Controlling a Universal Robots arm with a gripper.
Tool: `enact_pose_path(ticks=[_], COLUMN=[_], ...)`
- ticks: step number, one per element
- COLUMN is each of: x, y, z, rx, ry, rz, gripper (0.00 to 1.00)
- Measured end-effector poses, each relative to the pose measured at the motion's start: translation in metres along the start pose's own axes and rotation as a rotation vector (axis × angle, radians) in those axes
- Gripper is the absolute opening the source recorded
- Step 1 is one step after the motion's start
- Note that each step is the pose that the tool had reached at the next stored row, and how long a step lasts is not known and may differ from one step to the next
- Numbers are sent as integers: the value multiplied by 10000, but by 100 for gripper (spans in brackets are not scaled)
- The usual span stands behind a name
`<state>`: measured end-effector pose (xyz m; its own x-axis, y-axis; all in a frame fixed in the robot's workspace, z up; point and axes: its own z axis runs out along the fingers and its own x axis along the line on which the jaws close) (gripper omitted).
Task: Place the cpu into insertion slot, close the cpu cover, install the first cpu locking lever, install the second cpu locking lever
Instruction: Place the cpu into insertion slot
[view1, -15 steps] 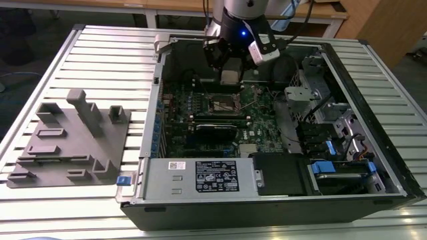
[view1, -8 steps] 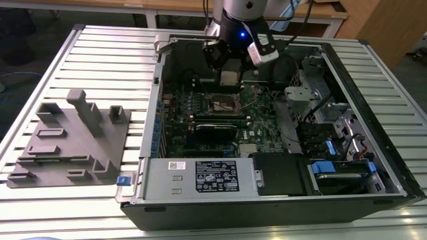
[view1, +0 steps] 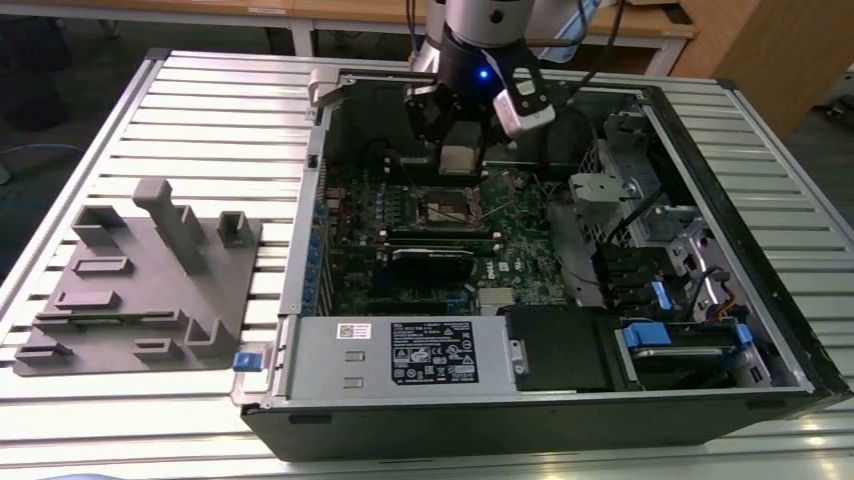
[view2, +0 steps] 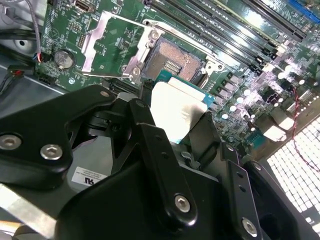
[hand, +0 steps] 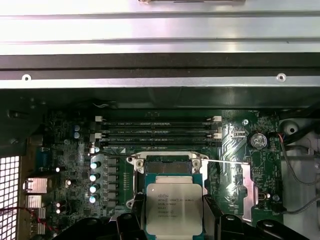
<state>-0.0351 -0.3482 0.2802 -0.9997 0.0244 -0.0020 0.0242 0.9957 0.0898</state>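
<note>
Clamping the jaws of the gripper (view2: 176, 120) on the cpu (hand: 174, 207) edges, holding it flat just above the insertion slot (hand: 167, 167), probably not touching yet. Lining it up, with the cpu cover (view2: 107, 45) lying flipped open beside, out of the way.
</note>
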Motion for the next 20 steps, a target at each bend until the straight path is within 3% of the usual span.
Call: enact_pose_path(ticks=[10, 20], x=[2, 3], y=[-2, -8], z=[21, 85], rx=[1, 1], ry=[0, 0], rz=[0, 0], gripper=[54, 54])
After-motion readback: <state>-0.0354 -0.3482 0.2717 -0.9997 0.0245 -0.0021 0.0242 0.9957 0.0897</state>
